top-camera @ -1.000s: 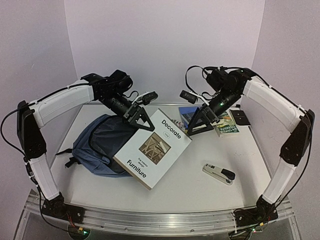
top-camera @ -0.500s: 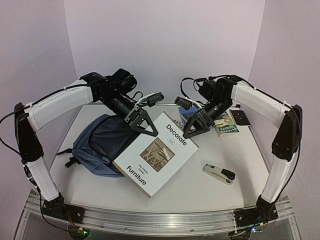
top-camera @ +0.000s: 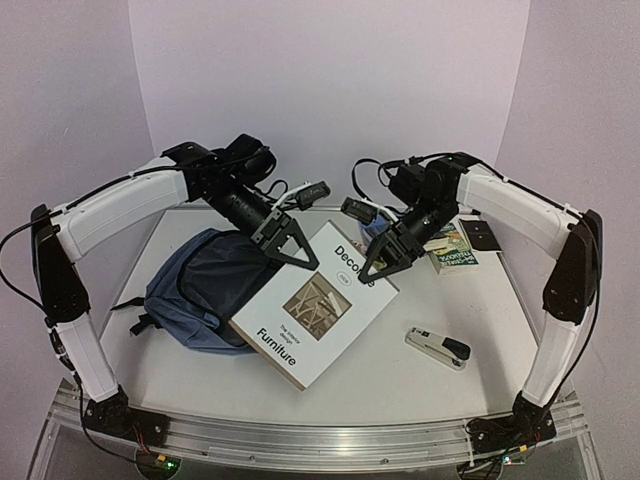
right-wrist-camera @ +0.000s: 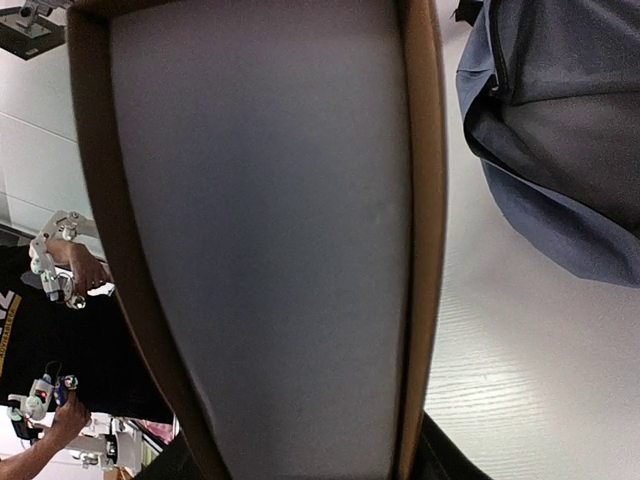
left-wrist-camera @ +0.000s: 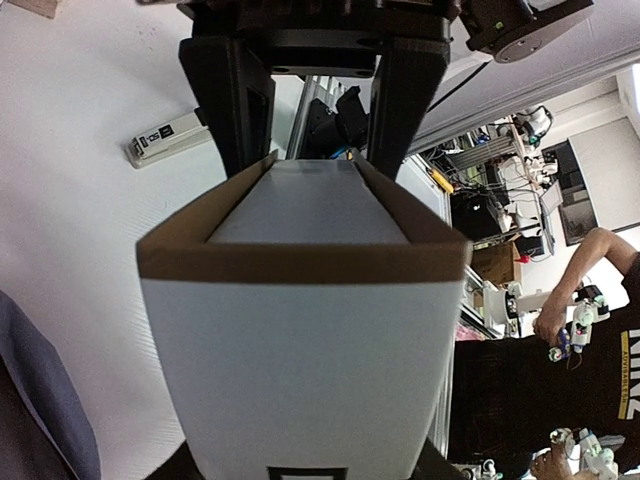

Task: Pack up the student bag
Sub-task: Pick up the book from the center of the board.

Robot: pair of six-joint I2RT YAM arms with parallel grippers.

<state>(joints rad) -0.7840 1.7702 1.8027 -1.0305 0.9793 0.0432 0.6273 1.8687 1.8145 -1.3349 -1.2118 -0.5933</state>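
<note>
The student bag [top-camera: 195, 290], slate-blue, lies at the table's left with its dark mouth facing right; a part of the bag [right-wrist-camera: 560, 120] shows in the right wrist view. A large white book [top-camera: 310, 310] titled "Decorate Furniture" is tilted, its lower left corner over the bag's mouth. My left gripper [top-camera: 290, 245] is shut on the book's upper left edge, and the book [left-wrist-camera: 300, 350] fills the space between its fingers. My right gripper [top-camera: 385, 258] is shut on the upper right edge, a finger on each cover of the book [right-wrist-camera: 270, 230].
A black and silver stapler [top-camera: 438, 347] lies at the front right. Behind the right gripper, a green-covered book [top-camera: 455, 248] and a blue one [top-camera: 375, 228] lie at the back right, beside a small black object [top-camera: 480, 235].
My right gripper has moved left and down onto the book's upper right edge and closed its jaws there. The book has shifted slightly. The left gripper keeps its hold.
</note>
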